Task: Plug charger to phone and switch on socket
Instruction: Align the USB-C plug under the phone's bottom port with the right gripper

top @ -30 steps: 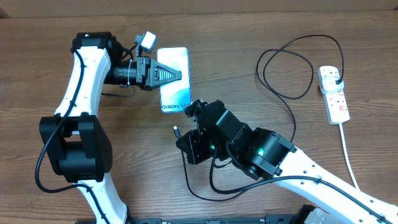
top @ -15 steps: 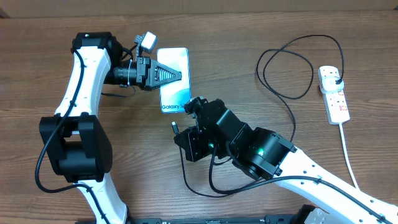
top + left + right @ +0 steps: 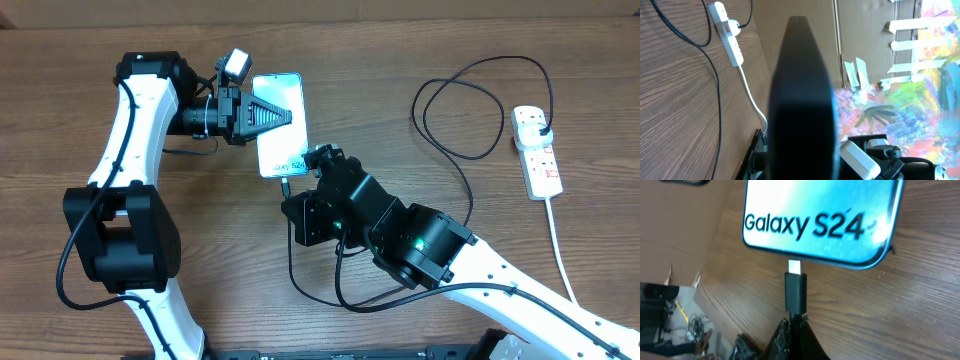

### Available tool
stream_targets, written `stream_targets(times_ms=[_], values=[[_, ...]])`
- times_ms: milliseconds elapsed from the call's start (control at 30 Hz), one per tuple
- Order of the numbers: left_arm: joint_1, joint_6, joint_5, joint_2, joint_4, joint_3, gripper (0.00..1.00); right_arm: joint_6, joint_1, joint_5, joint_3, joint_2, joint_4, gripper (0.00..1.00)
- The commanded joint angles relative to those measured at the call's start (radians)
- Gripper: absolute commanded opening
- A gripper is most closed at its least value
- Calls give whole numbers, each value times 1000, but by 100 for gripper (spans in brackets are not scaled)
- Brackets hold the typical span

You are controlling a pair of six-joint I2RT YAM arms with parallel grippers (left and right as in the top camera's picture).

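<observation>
Wooden brown tabletop, beneath all items. Left gripper, black, fingers closed on the left side of the slim rectangular smartphone with a light blue screen reading "Galaxy S24"; the phone is held up left of centre, towards the tabletop's far edge. Right gripper, black, clamped on the connector end of the long thin black charger cable, just in front of the phone's near short edge. White oblong power strip, close to the tabletop's right edge, with the charger's white plug seated in it; the switch position cannot be read. Connector tip, bare metal, just beside the phone's bottom edge and not yet entered. Step in hand, as judged: mating tip to port. The port is not visible, so the tip likely wants centring on the short edge, kept square to it, and pushed straight while the left gripper braces the phone against sliding. Against one second earlier: the connector, then apart from the phone, now stands at its edge, and the phone has barely moved.
</observation>
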Motion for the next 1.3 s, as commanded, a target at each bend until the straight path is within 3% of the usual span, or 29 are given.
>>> stream_targets(times_ms=[0, 1267], values=[[2, -7, 61, -26, -4, 20, 4, 24, -4, 35, -4, -1, 16, 4], [2, -9, 55, -26, 13, 20, 4, -70, -3, -36, -4, -1, 22, 4]])
